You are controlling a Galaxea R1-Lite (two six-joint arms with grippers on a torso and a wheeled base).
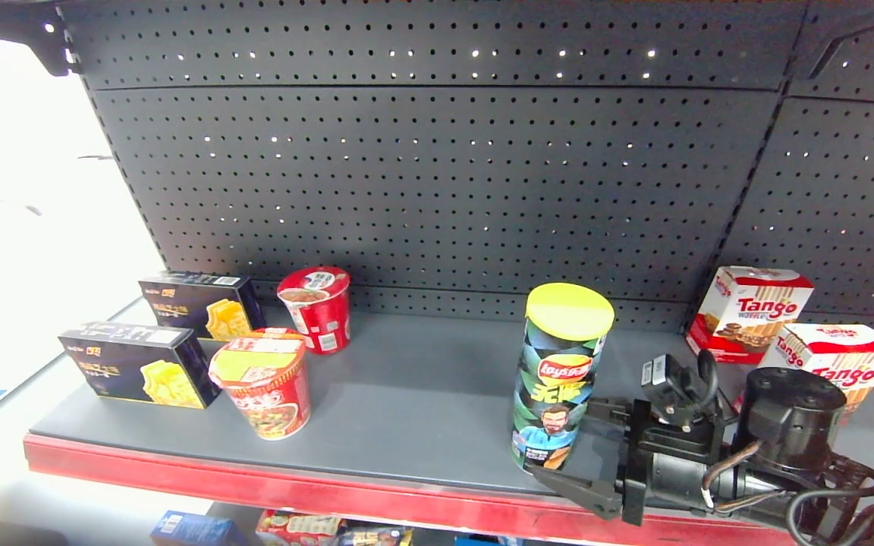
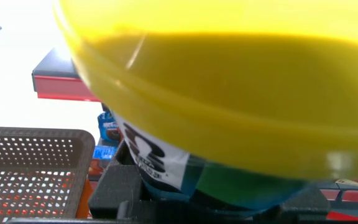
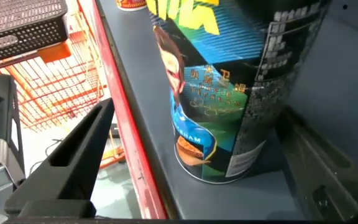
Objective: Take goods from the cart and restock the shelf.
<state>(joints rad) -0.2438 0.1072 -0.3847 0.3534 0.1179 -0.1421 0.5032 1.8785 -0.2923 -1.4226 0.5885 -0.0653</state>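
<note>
Holding a second can [image 2: 229, 93] out over the cart [image 2: 36, 134], short of the shelf [image 1: 407, 394], the left gripper [image 2: 210, 200] looks clamped on that can's body, with a black finger on each side below the yellow lid. Closer to the work, the right gripper [image 1: 562, 441] lies level at the shelf's front edge, toward its right end, with its fingers spread wide. The can [image 1: 566, 356] stands between them, one finger along the red front lip and the other behind the can on the rear side. The right wrist view shows the front finger [image 3: 73, 162] clear of the can, and the rear one much closer. The can is upright on its base, its long axis vertical and square to the gripper's line of reach. The right arm is clearly the nearer one to it. My judgement is that the next move depends on this straddle, so any travel should run straight along the gripper's own axis to keep either finger from nudging the tall can over. Farther back, wafer boxes [image 1: 748, 311] sit by the right rear corner.
</note>
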